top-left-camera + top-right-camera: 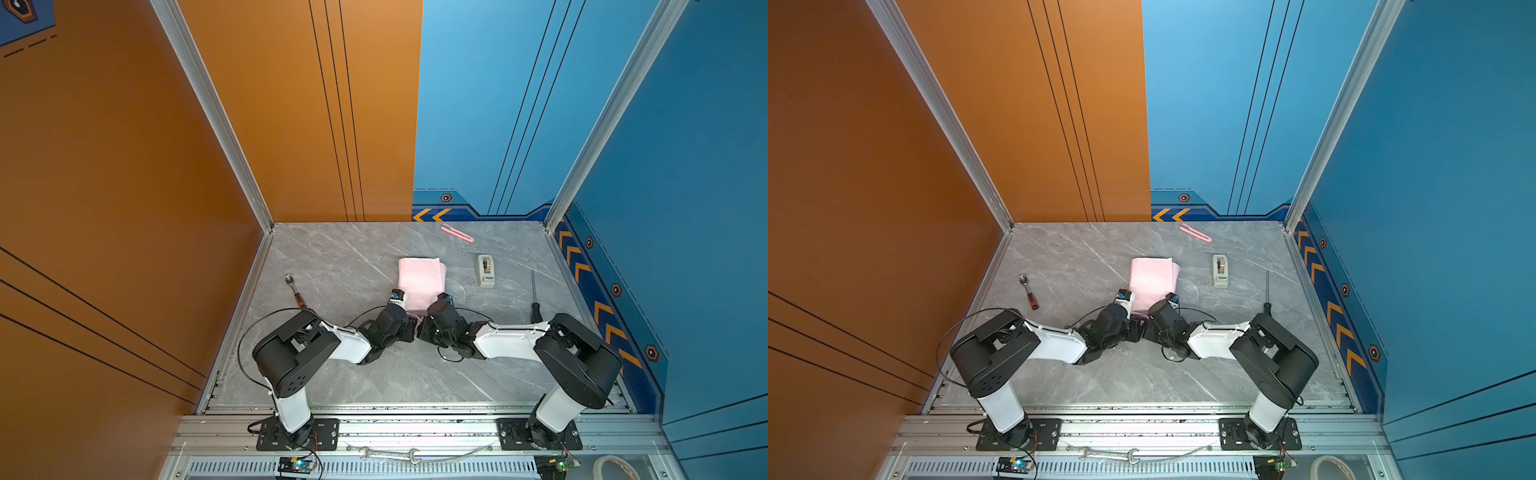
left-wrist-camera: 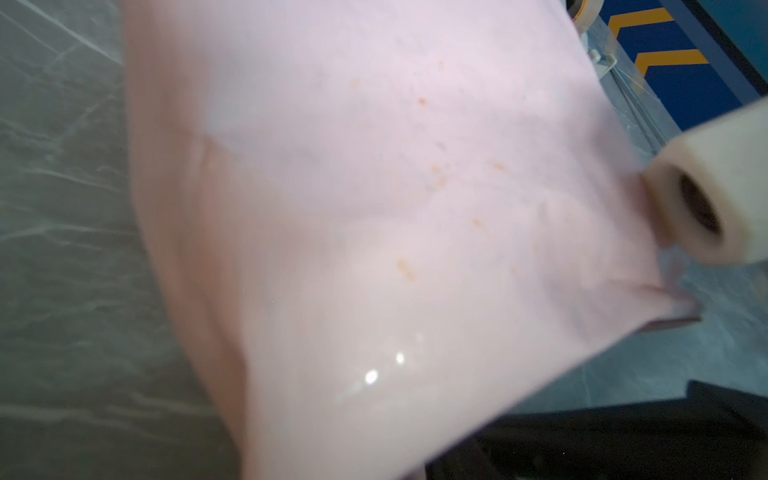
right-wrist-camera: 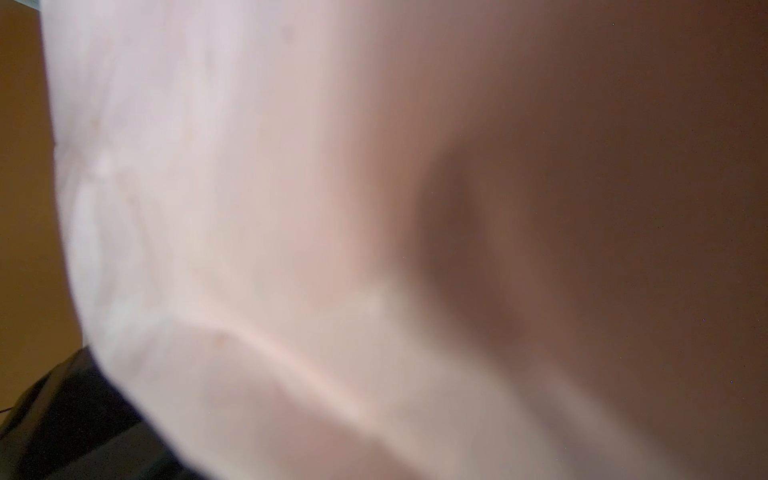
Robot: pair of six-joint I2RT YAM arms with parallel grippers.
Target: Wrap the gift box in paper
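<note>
The paper (image 1: pixel 420 282) (image 1: pixel 1152 278) lies mid-table as a folded bundle, pale pink side up. The gift box is hidden beneath it. Both grippers meet at the bundle's near edge. My left gripper (image 1: pixel 398 297) (image 1: pixel 1124 296) sits at the near left corner, and the paper (image 2: pixel 374 208) covers its jaws in the left wrist view. My right gripper (image 1: pixel 443 298) (image 1: pixel 1172 298) is at the near right corner. One of its black fingers (image 2: pixel 706 195) presses where the sheet puckers. Blurred paper (image 3: pixel 208 208) fills the right wrist view.
A beige tape dispenser (image 1: pixel 485 271) (image 1: pixel 1220 271) stands right of the bundle, and a pink cutter (image 1: pixel 457 232) lies near the back wall. A red-handled tool (image 1: pixel 296 291) lies at the left and a black screwdriver (image 1: pixel 534 299) at the right. A wrench (image 1: pixel 388 455) rests on the front rail.
</note>
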